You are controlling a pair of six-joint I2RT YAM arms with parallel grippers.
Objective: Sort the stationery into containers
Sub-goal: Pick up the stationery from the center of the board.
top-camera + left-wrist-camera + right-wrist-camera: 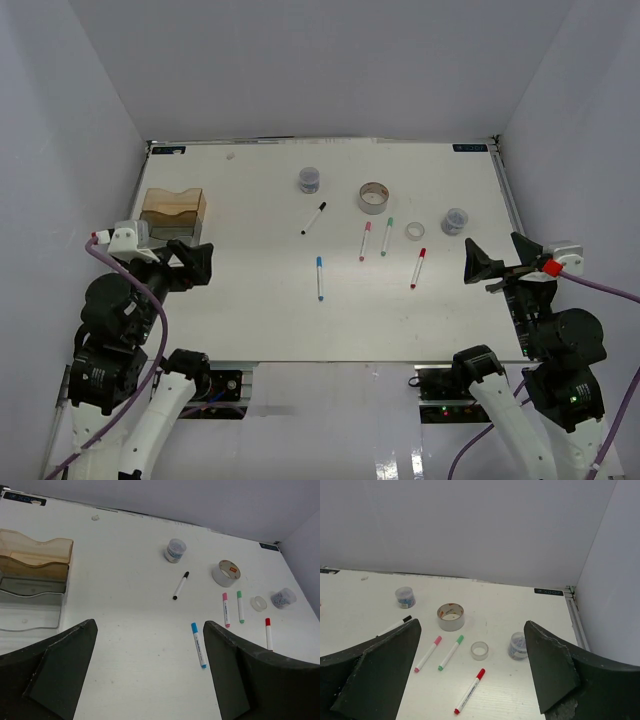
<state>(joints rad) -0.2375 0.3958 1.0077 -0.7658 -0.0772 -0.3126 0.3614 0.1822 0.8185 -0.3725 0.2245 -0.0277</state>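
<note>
The box (173, 210) sits at the left of the surface (250, 300). The far jar (309, 180) stands behind the far marker (314, 218), with the near marker (320, 278) before both. The large tape roll (374, 197) lies right of the far jar, the paired markers (365, 241) before it. Further right come the small tape roll (414, 231) and the right jar (455, 220), with the last marker (418, 268) before them.

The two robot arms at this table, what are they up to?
Nothing is being handled yet. The left gripper and right gripper hover open near the table's side edges, holding nothing. Five markers, the large tape roll, small tape roll and two jars lie loose on the table; the amber box looks empty.
</note>
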